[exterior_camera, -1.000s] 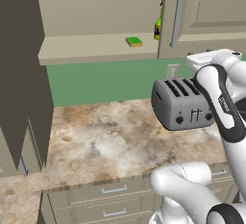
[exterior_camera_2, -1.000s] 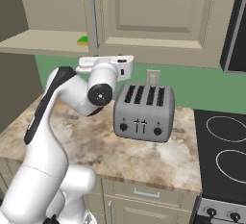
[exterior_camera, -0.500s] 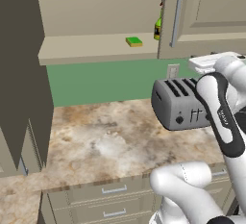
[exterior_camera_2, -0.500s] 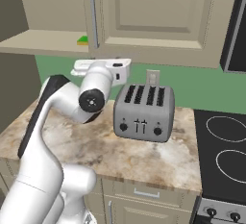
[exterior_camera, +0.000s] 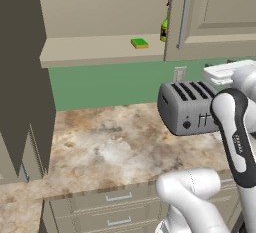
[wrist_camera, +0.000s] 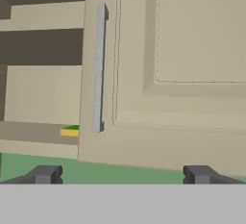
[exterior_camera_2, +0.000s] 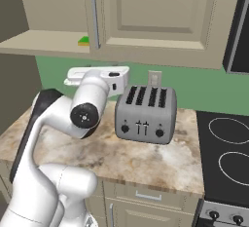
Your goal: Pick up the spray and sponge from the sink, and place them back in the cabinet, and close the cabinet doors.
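Facing the right cabinet door (wrist_camera: pixel 182 74) head-on, end effector (wrist_camera: pixel 122 175) spread wide, fingertips (wrist_camera: pixel 45 174) well apart and clasping nothing. Pointing toward the lower part of that door, with its slim silver handle (wrist_camera: pixel 99 69) running vertically just left of centre in the hand view. Hanging above the speckled surface (exterior_camera: pixel 110 147), wrist held in front of and above the grey toaster (exterior_camera: pixel 187 107). Sitting on the open cabinet (exterior_camera: pixel 100 49) shelf: sponge (exterior_camera: pixel 139 43), green top over yellow, lying flat near the front edge. Standing just right of it and further back: spray (exterior_camera: pixel 164 27), lime green with a dark label, mostly hidden behind the edge of the right door. Peeking out beside the door edge in the right base view, only a sliver of the sponge (exterior_camera_2: pixel 83 40). Swinging outward at the far left of the left base view, the dark inner face of the left cabinet door (exterior_camera: pixel 22 77). Showing at the right edge of the right base view, a black cooktop (exterior_camera_2: pixel 226 158).
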### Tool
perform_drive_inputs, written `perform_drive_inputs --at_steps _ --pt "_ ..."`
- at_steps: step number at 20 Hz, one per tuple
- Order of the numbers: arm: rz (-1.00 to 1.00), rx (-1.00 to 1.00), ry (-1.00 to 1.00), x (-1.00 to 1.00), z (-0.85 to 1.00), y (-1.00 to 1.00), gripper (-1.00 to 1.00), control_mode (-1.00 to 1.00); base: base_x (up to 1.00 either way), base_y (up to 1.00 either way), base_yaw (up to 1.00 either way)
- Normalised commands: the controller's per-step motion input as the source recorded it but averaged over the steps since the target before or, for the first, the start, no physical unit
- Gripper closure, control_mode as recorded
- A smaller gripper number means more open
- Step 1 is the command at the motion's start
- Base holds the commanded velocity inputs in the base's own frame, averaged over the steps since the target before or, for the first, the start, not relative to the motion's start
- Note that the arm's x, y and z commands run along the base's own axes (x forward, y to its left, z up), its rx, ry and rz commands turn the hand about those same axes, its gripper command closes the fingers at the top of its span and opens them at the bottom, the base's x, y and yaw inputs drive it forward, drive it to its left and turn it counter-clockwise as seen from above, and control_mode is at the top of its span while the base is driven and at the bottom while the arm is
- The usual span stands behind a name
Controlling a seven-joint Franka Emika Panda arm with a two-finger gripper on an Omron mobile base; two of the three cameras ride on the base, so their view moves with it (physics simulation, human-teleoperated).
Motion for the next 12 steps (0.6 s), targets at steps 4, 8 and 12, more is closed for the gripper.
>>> perform_drive_inputs --at_steps 4,8,12 --pt "0.00 0.00 0.00 -0.45 0.00 0.13 -1.00 -1.00 0.00 0.00 0.00" --pt "0.00 0.00 -0.01 -0.49 0.00 0.26 -1.00 -1.00 0.00 0.00 0.00" --pt "0.00 0.00 -0.03 -0.47 0.00 0.36 -1.00 -1.00 0.00 0.00 0.00"
